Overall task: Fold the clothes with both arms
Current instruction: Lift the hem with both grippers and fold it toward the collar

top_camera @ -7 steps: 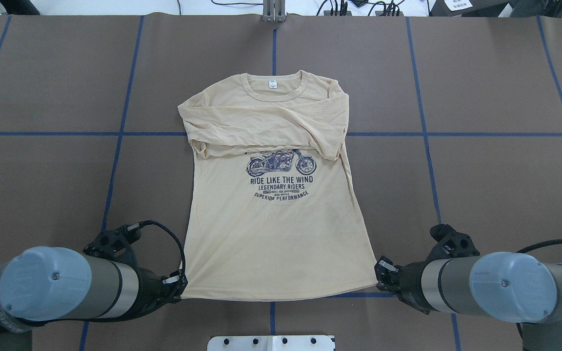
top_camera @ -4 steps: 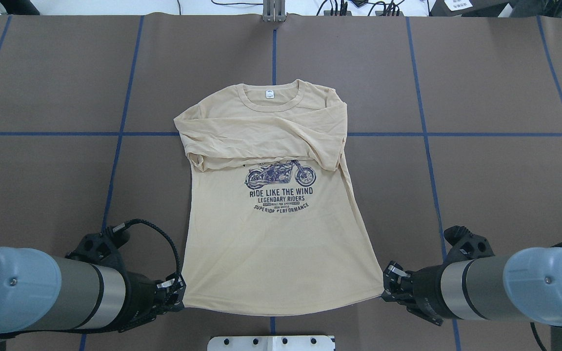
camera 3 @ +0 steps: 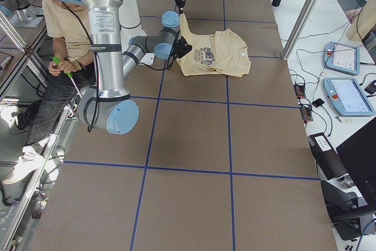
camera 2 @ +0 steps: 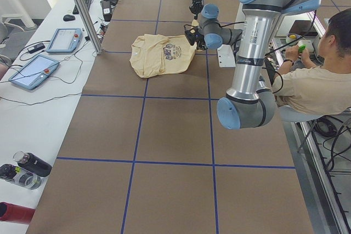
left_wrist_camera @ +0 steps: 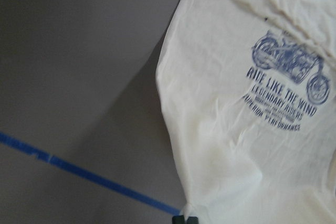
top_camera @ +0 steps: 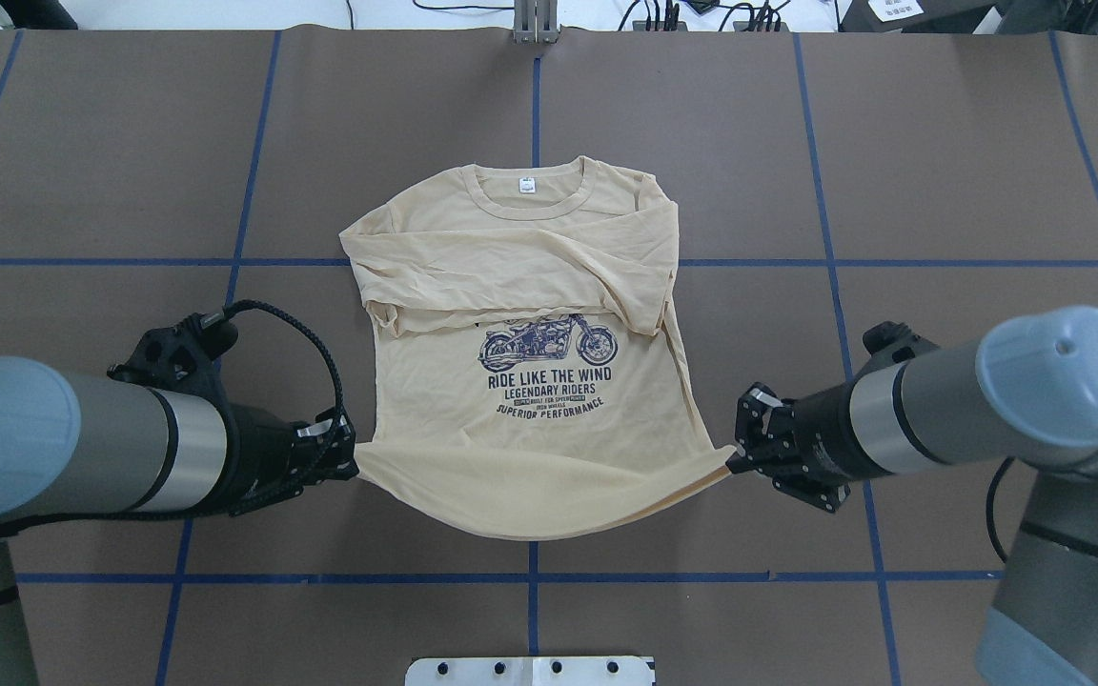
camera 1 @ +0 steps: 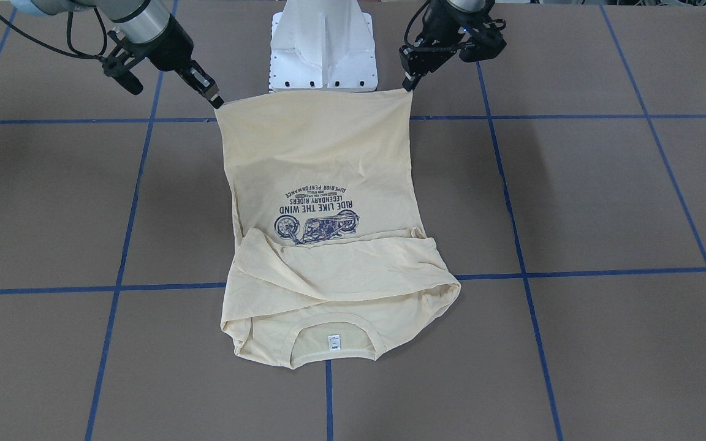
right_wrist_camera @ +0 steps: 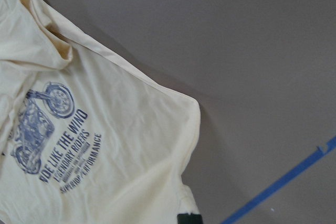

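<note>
The clothes are one cream T-shirt point(top_camera: 530, 476) with a navy motorcycle print, lying collar away from the robot, sleeves folded across the chest. Its hem hangs lifted off the table between both arms. My left gripper point(top_camera: 351, 455) is shut on the hem's left corner, and my right gripper point(top_camera: 735, 455) is shut on the right corner. From the front, the left gripper point(camera 1: 407, 86) and right gripper point(camera 1: 217, 101) hold the T-shirt point(camera 1: 322, 153) stretched between them. Each wrist view shows the T-shirt point(left_wrist_camera: 236, 145) point(right_wrist_camera: 105, 171) hanging from the fingertips point(left_wrist_camera: 186, 219) point(right_wrist_camera: 189, 217).
The brown table point(top_camera: 940, 191) carries a grid of blue tape lines. The white pedestal base point(camera 1: 322, 49) stands just behind the hem. A person point(camera 2: 312, 80) sits beside the robot. Tablets point(camera 2: 33, 69) and bottles point(camera 2: 24, 168) lie on a side bench.
Both grippers first drew the hem corners toward the robot. They have since risen and moved toward the collar, so the hem is off the table and sags between them.
</note>
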Controlling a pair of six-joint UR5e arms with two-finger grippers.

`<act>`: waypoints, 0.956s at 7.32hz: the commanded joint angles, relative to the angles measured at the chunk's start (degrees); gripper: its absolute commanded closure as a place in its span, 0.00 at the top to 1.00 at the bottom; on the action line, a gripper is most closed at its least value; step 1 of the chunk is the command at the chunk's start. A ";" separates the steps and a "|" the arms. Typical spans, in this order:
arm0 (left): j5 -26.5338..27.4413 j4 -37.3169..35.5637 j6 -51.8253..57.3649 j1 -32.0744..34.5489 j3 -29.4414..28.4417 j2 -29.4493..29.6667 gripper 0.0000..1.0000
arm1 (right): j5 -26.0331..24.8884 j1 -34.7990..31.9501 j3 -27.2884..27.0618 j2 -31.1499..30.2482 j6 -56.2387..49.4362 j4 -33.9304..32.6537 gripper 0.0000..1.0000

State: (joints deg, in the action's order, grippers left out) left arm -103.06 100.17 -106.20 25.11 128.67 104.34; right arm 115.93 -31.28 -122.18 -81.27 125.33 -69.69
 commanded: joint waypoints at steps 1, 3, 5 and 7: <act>-1.34 0.03 3.71 6.51 -6.91 4.36 0.00 | 6.23 -11.22 12.00 12.04 -0.78 -2.71 0.00; -2.76 0.82 4.77 10.37 -12.62 8.84 0.00 | 9.57 -17.12 21.50 20.24 -4.45 -3.87 0.00; -2.67 0.99 8.80 13.45 -16.33 9.83 0.00 | 11.16 -20.13 30.99 27.18 -6.67 -4.05 0.00; -2.76 5.45 11.45 17.42 -23.93 12.89 0.00 | 11.08 -21.63 38.82 32.46 -9.30 -4.05 0.00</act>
State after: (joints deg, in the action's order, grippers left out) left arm -105.79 102.89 -96.08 40.81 109.66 115.50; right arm 127.01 -52.17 -88.46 -52.24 117.39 -73.72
